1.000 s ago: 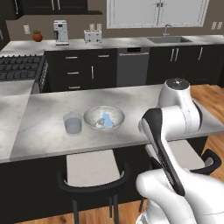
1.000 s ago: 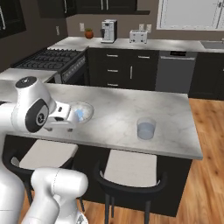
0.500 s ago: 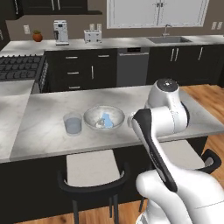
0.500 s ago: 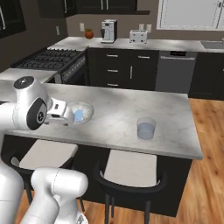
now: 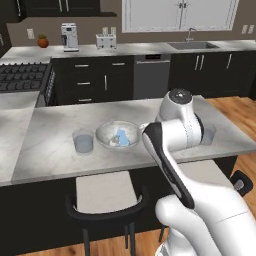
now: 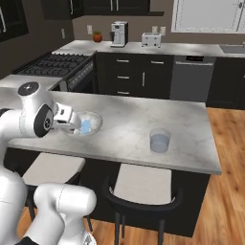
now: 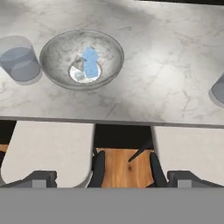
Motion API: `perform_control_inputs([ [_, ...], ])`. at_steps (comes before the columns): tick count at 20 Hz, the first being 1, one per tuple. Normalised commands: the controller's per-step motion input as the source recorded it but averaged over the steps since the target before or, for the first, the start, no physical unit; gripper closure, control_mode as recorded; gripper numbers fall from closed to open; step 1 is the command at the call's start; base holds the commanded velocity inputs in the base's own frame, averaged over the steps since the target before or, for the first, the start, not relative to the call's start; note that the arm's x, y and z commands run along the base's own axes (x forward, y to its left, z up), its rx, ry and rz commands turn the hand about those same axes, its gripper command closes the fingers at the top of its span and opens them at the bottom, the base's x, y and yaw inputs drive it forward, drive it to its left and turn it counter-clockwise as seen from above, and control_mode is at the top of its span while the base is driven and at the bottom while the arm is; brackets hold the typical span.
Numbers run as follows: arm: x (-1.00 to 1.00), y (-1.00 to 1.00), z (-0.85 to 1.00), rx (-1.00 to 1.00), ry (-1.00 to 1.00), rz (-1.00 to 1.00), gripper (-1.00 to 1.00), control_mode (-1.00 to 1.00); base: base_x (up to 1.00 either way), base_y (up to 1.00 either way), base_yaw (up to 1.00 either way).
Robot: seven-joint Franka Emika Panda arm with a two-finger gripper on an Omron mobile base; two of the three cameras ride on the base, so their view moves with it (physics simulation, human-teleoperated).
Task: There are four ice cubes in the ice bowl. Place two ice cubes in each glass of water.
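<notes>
The ice bowl point(image 7: 81, 59) is wide, shallow and mottled grey, and stands on the marble island counter point(image 7: 153, 78). The pale-blue ice cubes point(image 7: 89, 63) lie clustered at its bottom point(image 5: 121, 138) point(image 6: 86, 126). One glass of water point(image 7: 19, 59) stands just left of the bowl point(image 5: 83, 141). The other glass point(image 6: 160, 140) stands far off to the right, at the hand view's edge point(image 7: 218, 89) and half hidden behind my arm point(image 5: 208, 134). My gripper point(image 7: 127, 169) is open and empty. It hangs short of the counter's front edge, aimed at the counter, with the bowl ahead and to its left.
Two pale-cushioned stools point(image 7: 43, 148) point(image 7: 188, 148) stand under the counter's front edge, with wood floor between them. A stove point(image 6: 57, 62) stands back left. The rear counter holds a coffee machine point(image 5: 69, 37), a toaster point(image 5: 106, 42) and a sink point(image 5: 192, 45).
My arm has swung left in the left base view, bringing the hand closer to the ice bowl. The gripper has stayed open; bowl, cubes and glasses have not moved.
</notes>
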Motion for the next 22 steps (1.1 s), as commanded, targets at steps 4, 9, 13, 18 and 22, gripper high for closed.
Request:
perform_control_inputs([
  [4,0.44,0.13,0.0,0.0,0.0,0.03,-1.0,-1.0,0.0,0.0,0.0],
  [9,0.41,0.18,0.0,0.0,0.0,0.02,-1.0,-1.0,0.0,0.0,0.0],
  [13,0.29,0.12,0.0,0.0,0.0,0.02,-1.0,-1.0,0.0,0.0,0.0],
  [18,0.3,0.16,0.0,0.0,0.0,0.01,-1.0,-1.0,0.0,0.0,0.0],
  [22,0.32,0.16,0.0,0.0,0.0,0.01,-1.0,-1.0,0.0,0.0,0.0],
])
